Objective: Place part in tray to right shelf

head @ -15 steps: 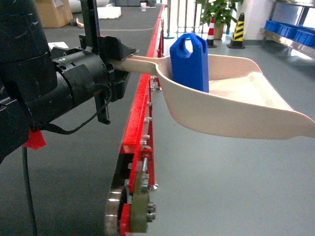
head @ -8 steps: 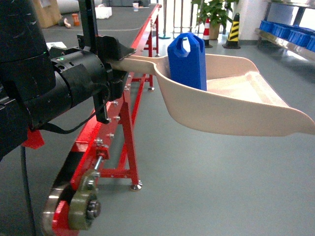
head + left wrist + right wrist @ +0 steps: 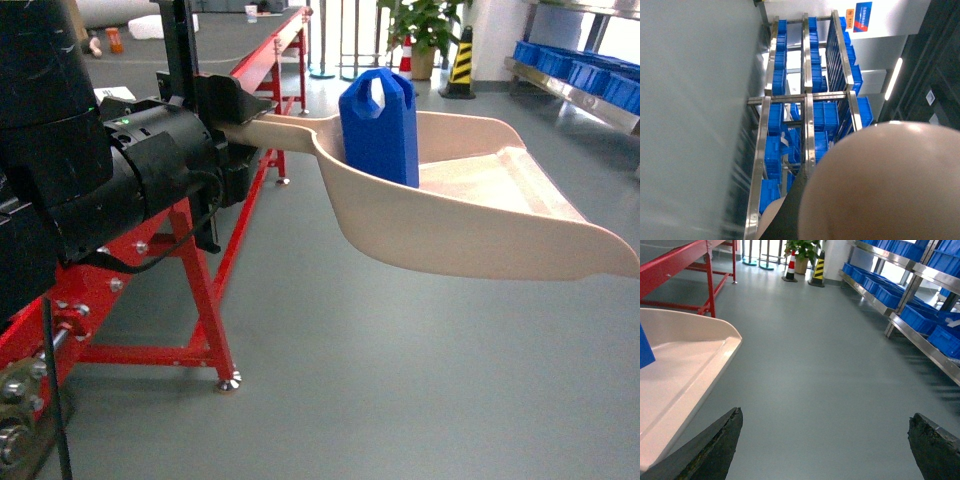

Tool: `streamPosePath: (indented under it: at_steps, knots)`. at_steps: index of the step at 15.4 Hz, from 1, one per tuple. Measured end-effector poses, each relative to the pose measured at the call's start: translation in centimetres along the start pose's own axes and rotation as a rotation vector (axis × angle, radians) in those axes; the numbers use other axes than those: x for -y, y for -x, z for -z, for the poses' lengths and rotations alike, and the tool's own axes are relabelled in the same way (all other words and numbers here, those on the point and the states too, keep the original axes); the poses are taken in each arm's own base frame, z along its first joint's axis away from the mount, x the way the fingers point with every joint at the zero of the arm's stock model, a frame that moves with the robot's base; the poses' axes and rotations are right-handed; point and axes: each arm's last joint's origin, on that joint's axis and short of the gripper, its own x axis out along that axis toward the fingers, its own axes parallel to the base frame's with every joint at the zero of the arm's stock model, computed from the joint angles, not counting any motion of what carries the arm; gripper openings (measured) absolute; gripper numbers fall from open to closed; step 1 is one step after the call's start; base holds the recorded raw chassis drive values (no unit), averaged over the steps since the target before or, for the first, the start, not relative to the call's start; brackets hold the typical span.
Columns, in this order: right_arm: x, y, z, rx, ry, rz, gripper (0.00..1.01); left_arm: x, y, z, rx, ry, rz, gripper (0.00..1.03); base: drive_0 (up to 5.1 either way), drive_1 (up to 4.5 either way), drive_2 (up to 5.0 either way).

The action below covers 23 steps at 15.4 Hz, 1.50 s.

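Note:
The part (image 3: 380,125), a small bright-blue jerry-can block, stands upright inside the tray (image 3: 480,220), a big beige scoop held level above the floor. My left gripper (image 3: 243,122) is shut on the tray's handle at the left of the head view. The left wrist view is partly filled by the tray's rounded underside (image 3: 885,185). My right gripper (image 3: 825,442) hangs open over bare floor, with the tray's lip (image 3: 685,370) just to its left and a corner of the part (image 3: 645,351) at the frame edge. The right shelf (image 3: 912,295) runs along the right side.
A red steel conveyor frame (image 3: 200,270) stands on the left. Blue crates (image 3: 590,75) fill the rack's lower level. A potted plant (image 3: 420,30) and striped cones (image 3: 460,60) stand far ahead. Grey floor (image 3: 400,380) lies open between frame and rack.
The view has swung right: the red conveyor frame slid left and away in the head view. The tray and upright part stay steady in my left gripper.

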Motion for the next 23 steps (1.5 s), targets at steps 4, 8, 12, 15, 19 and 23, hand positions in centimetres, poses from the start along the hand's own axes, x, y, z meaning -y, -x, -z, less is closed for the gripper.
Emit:
streamPosePath:
  at_steps: [4,8,12,15,19,23]
  knots:
    - [0.0,0.0,0.01,-0.001,0.0,0.0,0.98,-0.02,0.0,0.02,0.0,0.0,-0.002,0.14,5.0,-2.41,-2.4]
    - [0.0,0.0,0.0,0.0,0.0,0.0,0.98,0.03,0.0,0.0,0.0,-0.001,0.003,0.14,5.0,-2.46,-2.5]
    - [0.0,0.0,-0.01,0.001,0.0,0.0,0.98,0.02,0.0,0.01,-0.001,-0.001,0.003,0.14,5.0,-2.46,-2.5]
    - [0.0,0.0,0.01,-0.001,0.001,0.0,0.98,0.02,0.0,0.01,0.0,0.0,0.003,0.14,5.0,-2.4,-2.4]
    - [0.0,0.0,-0.01,0.001,0.0,0.0,0.98,-0.02,0.0,0.02,-0.002,0.0,-0.001,0.14,4.9,-2.18,-2.7]
    - [0.02,0.03,-0.05,0.004,-0.003,0.001,0.98,0.06,-0.01,0.04,-0.001,-0.001,0.007,0.14,3.4,-0.79,-2.9]
